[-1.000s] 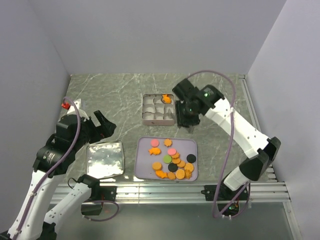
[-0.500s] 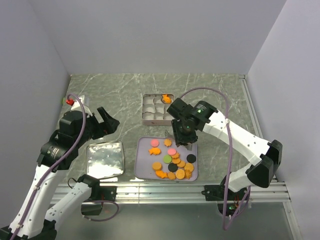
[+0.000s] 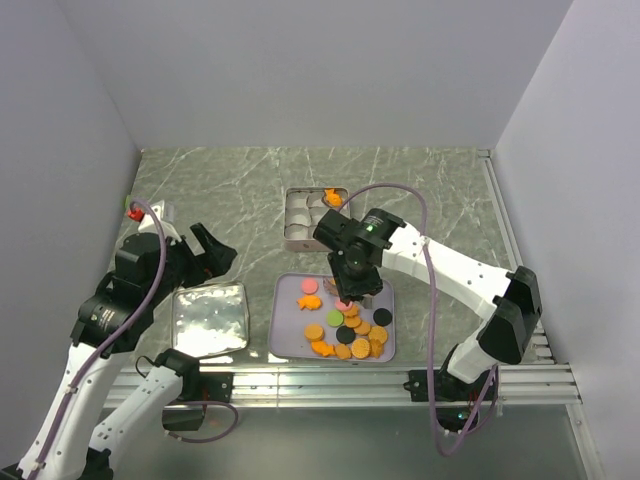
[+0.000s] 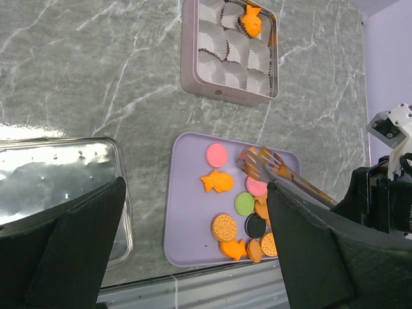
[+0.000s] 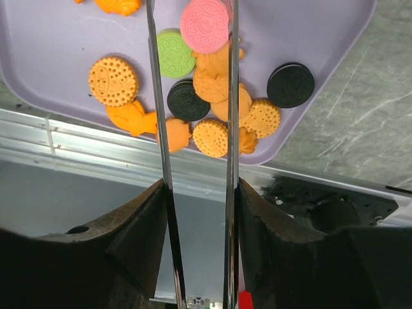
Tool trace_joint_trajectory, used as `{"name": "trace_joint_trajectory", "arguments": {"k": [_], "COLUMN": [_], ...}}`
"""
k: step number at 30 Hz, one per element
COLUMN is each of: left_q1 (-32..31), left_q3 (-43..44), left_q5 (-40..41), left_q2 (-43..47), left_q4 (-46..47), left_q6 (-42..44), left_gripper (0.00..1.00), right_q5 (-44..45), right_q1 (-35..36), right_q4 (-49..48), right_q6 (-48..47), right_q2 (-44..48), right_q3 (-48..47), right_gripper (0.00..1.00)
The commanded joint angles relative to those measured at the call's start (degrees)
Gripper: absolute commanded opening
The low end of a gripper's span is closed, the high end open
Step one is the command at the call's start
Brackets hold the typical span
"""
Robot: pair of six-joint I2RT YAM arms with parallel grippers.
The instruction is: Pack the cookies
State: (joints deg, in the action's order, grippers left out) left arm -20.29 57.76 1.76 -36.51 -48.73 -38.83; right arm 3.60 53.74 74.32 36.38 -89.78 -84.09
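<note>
Pickup is in hand: our right tool (image 5: pixel 198 187), clamped on tongs (image 5: pixel 158 96), has their blades either side of a pink cookie (image 5: pixel 204 17) among the cookies (image 3: pixel 350 335) on the purple tray (image 3: pixel 285 340), near centre, while our left tool (image 4: pixel 196 187) hangs wide and empty at the left. Next, we judge, come a squeeze, a lift and a carry to the far square tin (image 3: pixel 297 240). Whether the cookie is pinched yet we cannot tell — the blade tips run off the right wrist view and hide under the arm from above.
</note>
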Motion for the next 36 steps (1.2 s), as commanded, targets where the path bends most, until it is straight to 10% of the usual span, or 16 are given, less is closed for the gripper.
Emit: {"name": "trace_joint_trajectory", "arguments": {"k": [1, 24, 36], "left_q1": [-0.2, -0.2, -0.1], "left_q3": [-0.4, -0.6, 1.2], "left_q5": [0.0, 0.1, 1.0], "left_q2": [0.2, -1.8, -1.7], "left_q4": [1.2, 3.1, 1.4], "left_q6": [-1.0, -0.1, 0.4], "left_gripper": [0.97, 0.96, 0.96], "right_q5": [2.5, 2.8, 6.9], "right_q1": [0.7, 1.4, 1.4], "right_q4": [1.8, 1.6, 8.2], "right_q6": [-0.6, -1.1, -1.6], "right_q2": [-0.7, -4.0, -8.7], "right_q3": [-2.2, -4.8, -23.5], "right_gripper": [0.52, 0.40, 0.38]}}
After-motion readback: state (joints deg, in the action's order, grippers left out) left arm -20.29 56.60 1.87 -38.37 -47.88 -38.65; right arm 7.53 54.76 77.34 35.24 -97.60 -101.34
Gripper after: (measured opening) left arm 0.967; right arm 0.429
